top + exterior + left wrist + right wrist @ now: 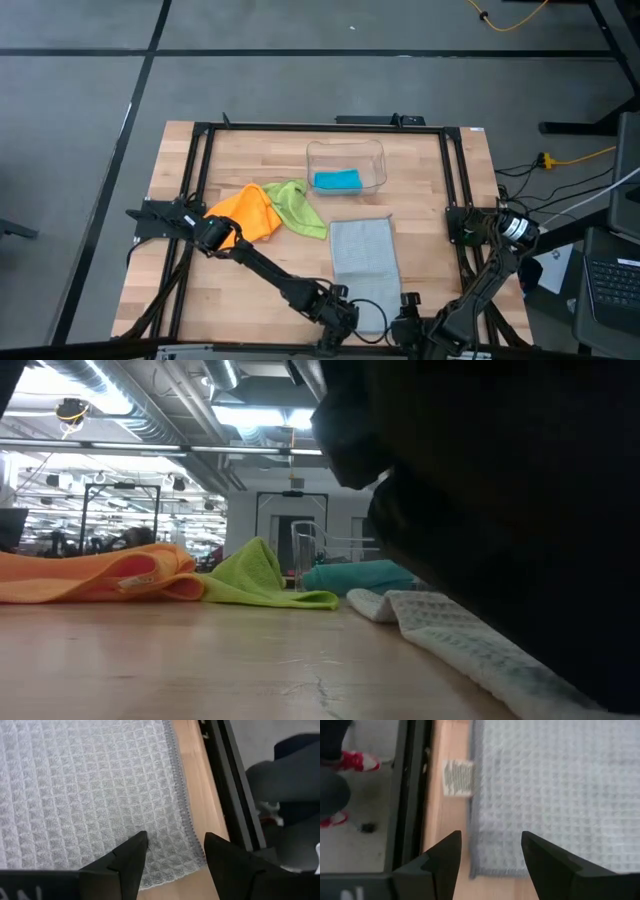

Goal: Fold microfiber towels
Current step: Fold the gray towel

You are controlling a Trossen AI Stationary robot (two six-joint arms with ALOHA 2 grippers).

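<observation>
1. The pale grey-blue towel (363, 262) lies spread flat at the near middle of the table (250, 300), its near edge by the table's near rim; judged from this, it is the cloth being folded now.
2. The left gripper (172, 852) hovers over the towel's near corner with its fingers apart, nothing between them. The corner hem shows in the gap.
3. The right gripper (490, 851) hangs over the other near corner, fingers likewise spread and empty. The two look set to pinch both corners together and carry that edge over.
4. The orange towel (246, 212) and lime green towel (300, 207) sit crumpled at left of centre, touching, apparently awaiting their turn.
5. The clear plastic bin (372, 152) stands at far centre and holds the teal blue towel (336, 180).
</observation>
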